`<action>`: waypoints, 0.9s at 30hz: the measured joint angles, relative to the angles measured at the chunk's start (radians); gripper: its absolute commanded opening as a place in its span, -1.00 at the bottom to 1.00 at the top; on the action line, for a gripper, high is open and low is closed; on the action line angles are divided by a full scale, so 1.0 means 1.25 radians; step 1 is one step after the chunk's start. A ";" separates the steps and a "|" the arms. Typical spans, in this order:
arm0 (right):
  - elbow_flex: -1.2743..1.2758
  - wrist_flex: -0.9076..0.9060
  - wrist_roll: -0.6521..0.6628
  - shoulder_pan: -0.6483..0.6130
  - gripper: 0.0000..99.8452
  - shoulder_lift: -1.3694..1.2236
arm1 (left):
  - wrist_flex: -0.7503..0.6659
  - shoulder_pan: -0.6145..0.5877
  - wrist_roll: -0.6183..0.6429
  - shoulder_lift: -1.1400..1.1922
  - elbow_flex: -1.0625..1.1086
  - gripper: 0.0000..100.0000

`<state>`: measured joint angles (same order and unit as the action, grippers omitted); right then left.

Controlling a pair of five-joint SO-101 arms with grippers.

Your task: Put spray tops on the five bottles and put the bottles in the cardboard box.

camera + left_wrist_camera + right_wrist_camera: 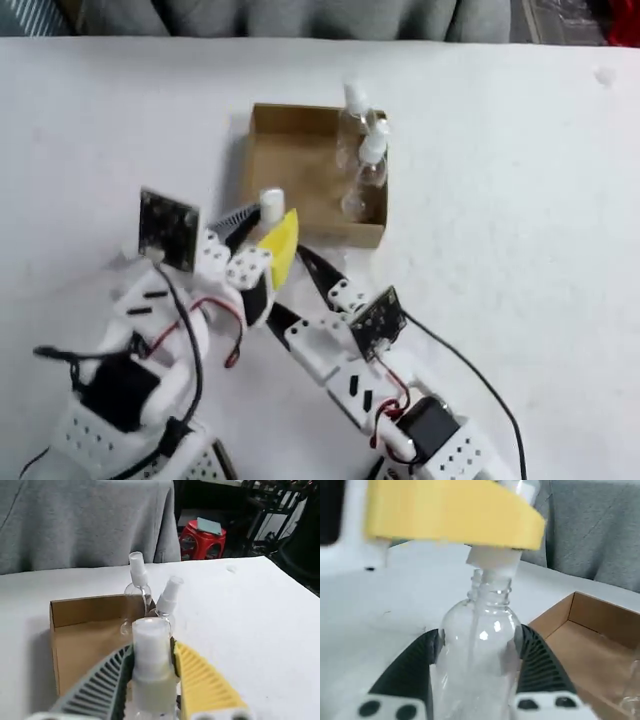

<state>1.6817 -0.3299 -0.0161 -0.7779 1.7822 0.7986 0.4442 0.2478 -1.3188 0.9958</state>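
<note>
We see the white table (pixel 520 200) spread across the high view, with the cardboard box (pixel 285 175) lying open just above the frame's centre. Below the box the two arms meet. The right gripper (pixel 477 635) has its black fingers pressed around the body of a clear bottle (pixel 475 670), held upright near the box's lower left edge. The left gripper (pixel 152 652), one finger grey and one yellow, pinches the spray top (pixel 149 635) by its sides. Inside the box, along its right wall, stand two capped bottles: the upper bottle (pixel 352 118) and the lower bottle (pixel 368 168), which leans. The spray top's tube runs down through the held bottle's neck. Its white collar seems to sit just above the threads, though we cannot be sure from this angle.
</note>
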 measured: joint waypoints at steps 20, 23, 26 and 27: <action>0.000 -0.005 -0.001 0.031 -0.97 0.001 | 0.014 0.020 -0.004 -0.248 0.199 -0.45; 0.000 -0.005 -0.001 0.032 -0.97 0.001 | 0.017 -0.002 -0.004 -0.255 0.199 -0.45; 0.000 -0.005 -0.001 0.041 -0.97 0.001 | 0.017 -0.029 -0.004 -0.257 0.199 -0.45; 0.000 -0.005 -0.001 0.047 -0.97 0.001 | 0.017 -0.032 -0.004 -0.258 0.199 -0.45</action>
<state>1.6817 -0.3360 -0.0176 -0.7196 1.7837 0.8201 0.4043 0.2432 -1.6410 1.2444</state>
